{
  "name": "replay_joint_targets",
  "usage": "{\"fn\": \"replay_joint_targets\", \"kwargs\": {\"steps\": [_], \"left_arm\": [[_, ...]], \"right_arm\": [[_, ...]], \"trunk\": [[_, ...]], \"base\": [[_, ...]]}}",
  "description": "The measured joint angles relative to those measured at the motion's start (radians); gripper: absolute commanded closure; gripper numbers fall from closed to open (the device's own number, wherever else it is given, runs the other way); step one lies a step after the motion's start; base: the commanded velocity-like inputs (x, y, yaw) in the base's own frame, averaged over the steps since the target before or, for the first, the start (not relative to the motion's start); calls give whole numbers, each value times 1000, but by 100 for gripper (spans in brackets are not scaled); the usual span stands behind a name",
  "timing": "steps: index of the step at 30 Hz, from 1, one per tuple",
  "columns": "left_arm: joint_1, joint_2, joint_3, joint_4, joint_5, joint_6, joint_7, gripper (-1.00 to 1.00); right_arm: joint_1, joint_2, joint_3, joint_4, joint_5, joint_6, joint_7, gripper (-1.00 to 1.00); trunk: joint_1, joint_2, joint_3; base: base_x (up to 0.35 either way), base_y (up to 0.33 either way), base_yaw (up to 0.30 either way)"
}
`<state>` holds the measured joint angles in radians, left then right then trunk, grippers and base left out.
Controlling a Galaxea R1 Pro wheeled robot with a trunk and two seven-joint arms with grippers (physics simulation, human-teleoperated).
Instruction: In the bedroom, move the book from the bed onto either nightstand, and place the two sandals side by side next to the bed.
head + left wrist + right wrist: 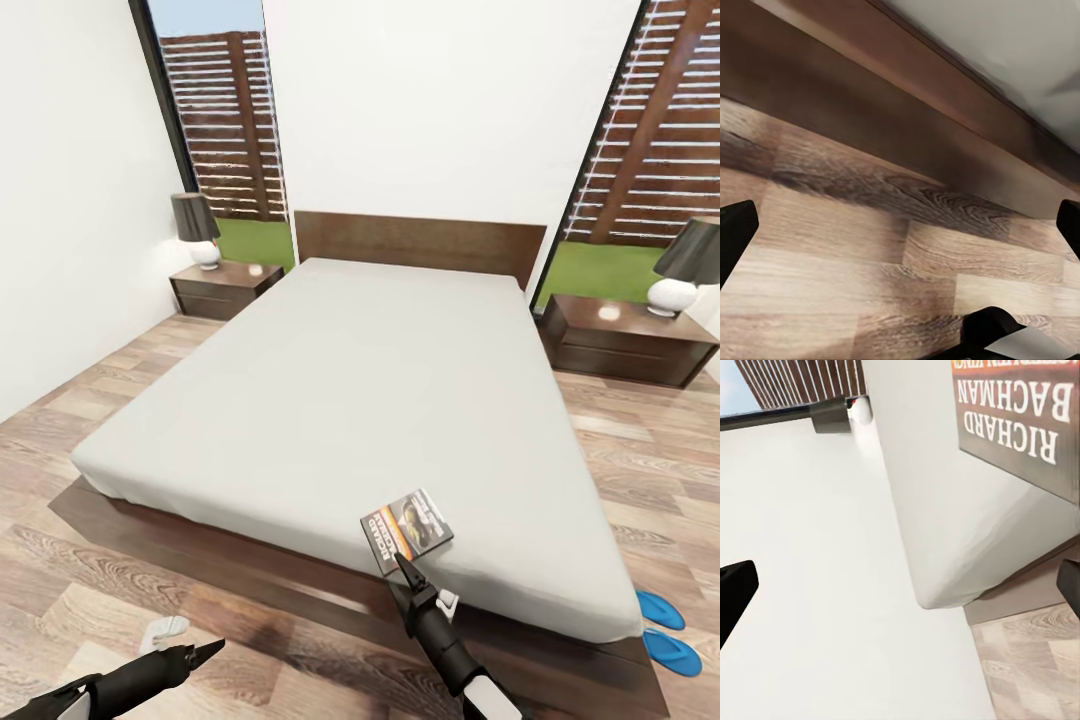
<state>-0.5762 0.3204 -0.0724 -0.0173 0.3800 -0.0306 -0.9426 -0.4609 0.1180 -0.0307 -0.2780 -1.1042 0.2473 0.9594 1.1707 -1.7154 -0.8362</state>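
Left gripper (205, 652): lower left of the head frame, low over the wood-plank floor (80, 610), idle. In its wrist view the fingertips sit at opposite edges with bare floor between, so I read it as spread open and empty.
Right gripper (408, 572): lower centre of the head frame, reaching at the foot edge of the bed (330, 400). In its wrist view the tips also sit wide apart, nothing between them; open, not yet on anything.
Book (406, 528): flat on the mattress just inside the foot edge, lower centre, just beyond my right fingertips. So close to the edge, it should be reachable without leaning over the bed. Contact: cannot tell.
Sandals (665, 627): both blue, on the floor at lower right, by the bed's near right corner, close together. Untouched; I judge they come after the book.
Right nightstand (625, 340): right of the headboard, lamp (685, 265) on top, bare space in front of it. Likely drop spot, same side as my working arm.
Left nightstand (225, 285): upper left, far side, also carrying a lamp.
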Motion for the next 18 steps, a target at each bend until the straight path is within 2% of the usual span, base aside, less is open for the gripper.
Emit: {"fn": "replay_joint_targets", "kwargs": {"steps": [18], "left_arm": [[0, 0, 0, 0, 0, 0, 0, -100]], "right_arm": [[0, 0, 0, 0, 0, 0, 0, -100]], "trunk": [[69, -126, -56]], "base": [[0, 0, 0]]}}
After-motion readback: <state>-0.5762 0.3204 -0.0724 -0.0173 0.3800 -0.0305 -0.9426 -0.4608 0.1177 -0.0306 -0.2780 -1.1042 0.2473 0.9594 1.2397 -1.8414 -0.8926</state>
